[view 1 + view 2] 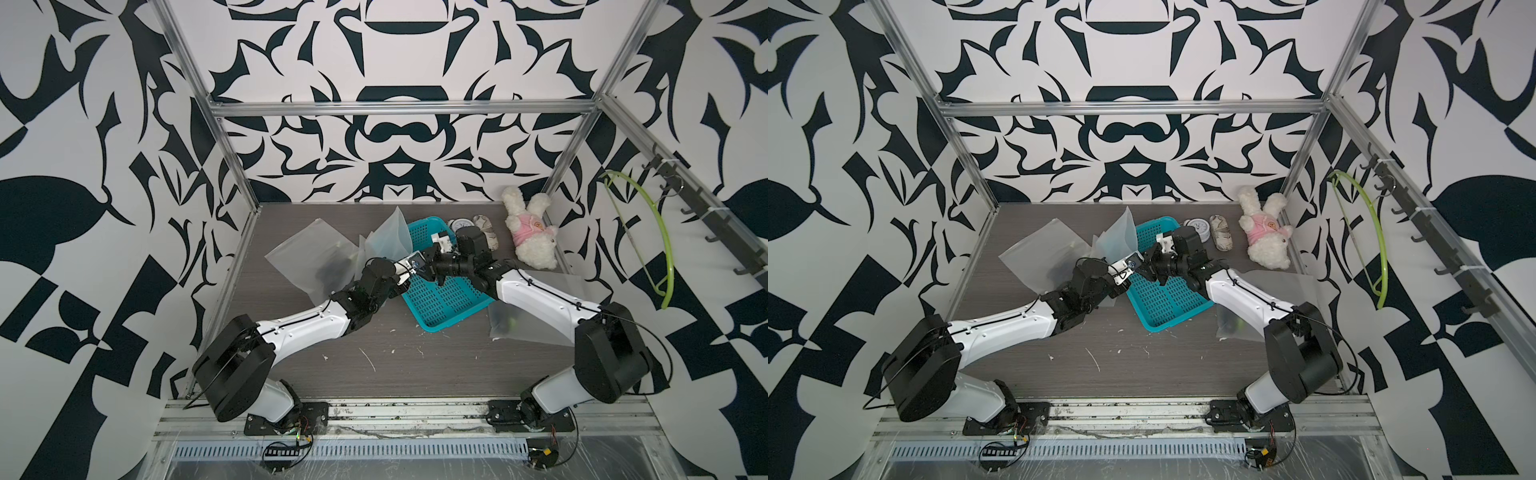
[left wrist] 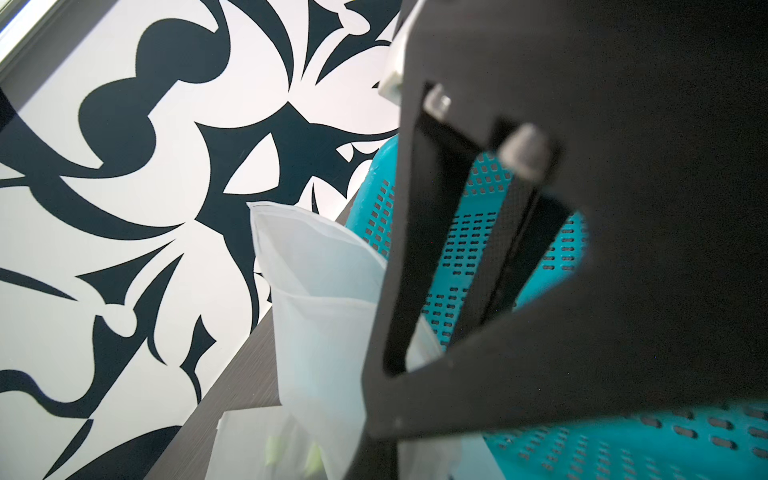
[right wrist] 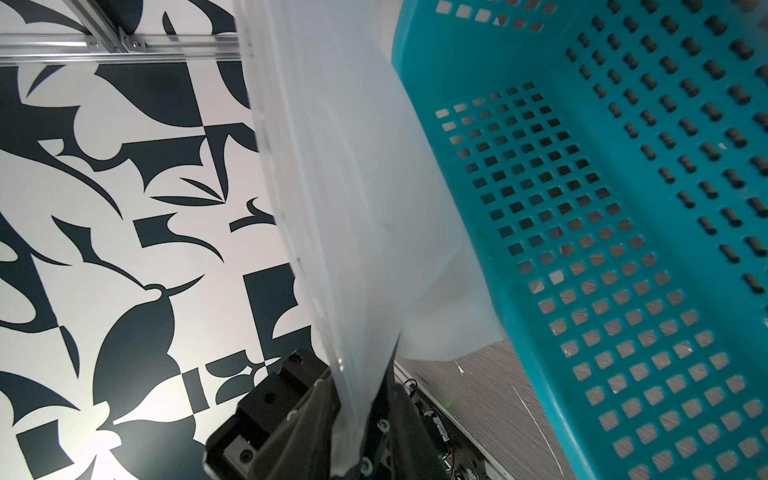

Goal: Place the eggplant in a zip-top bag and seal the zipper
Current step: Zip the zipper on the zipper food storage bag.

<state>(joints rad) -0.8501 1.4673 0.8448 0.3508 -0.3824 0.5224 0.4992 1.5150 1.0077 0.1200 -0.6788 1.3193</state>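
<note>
- The right end effector (image 3: 353, 415) is clamped on one edge of a translucent zip-top bag (image 1: 388, 235); the right wrist view shows the film pinched between its fingers (image 3: 307, 419).
- The zip-top bag stands upright above the far left corner of the teal basket (image 1: 440, 299), near the middle of the worktop (image 1: 395, 365).
- The left end effector (image 1: 411, 266) is clenched just beside the bag's lower tip and close to the right one. Whether it pinches the film cannot be told.
- A dark shape (image 1: 332, 270), seemingly the eggplant, shows through a second bag (image 1: 307, 249) lying flat on the left of the worktop. Whether it lies inside or under that bag is unclear.
- A third bag (image 1: 528, 328) lies on the right under the right arm.
- A plush rabbit (image 1: 530, 232) and a small clock (image 1: 461, 224) lie at the far right.
</note>
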